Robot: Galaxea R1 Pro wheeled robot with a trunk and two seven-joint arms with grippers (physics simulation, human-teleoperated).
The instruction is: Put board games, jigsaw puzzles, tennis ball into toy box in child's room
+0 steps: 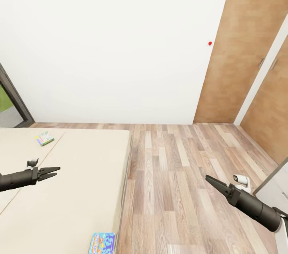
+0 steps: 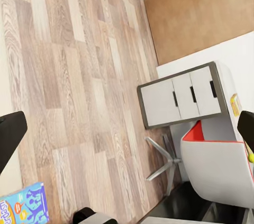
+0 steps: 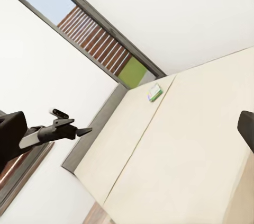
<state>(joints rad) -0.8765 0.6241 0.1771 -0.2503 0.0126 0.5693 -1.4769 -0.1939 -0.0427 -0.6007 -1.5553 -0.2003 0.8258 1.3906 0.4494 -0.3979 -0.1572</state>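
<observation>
A robot stands beside a low bed point(image 1: 80, 190) with cream mattress pads in a white-walled room with a wood-plank floor point(image 1: 180, 182). Its left tool point(image 1: 55, 171) hangs over the bed, the two fingers wide open and holding nothing. Its right tool point(image 1: 209, 179) hangs over the floor, well apart from the bed; its fingers are wide open, also empty. Two board games lie flat on the bed. The pale green game box point(image 1: 44, 138) sits beyond the left tool, towards the wall and a dark-framed window. The blue game box point(image 1: 102, 243) lies on the near edge of the bed, between the two tools and closer to the robot than either. In the left wrist view the counter point(image 2: 180, 97) with white drawers shows across the floor, with a chair point(image 2: 211, 166) beside it. The game boxes look light, stiff and smooth, and too flat to pinch from above while lying down. A likely hold is across a thin edge, and the blue box at the bed's edge seems easiest to take.
</observation>
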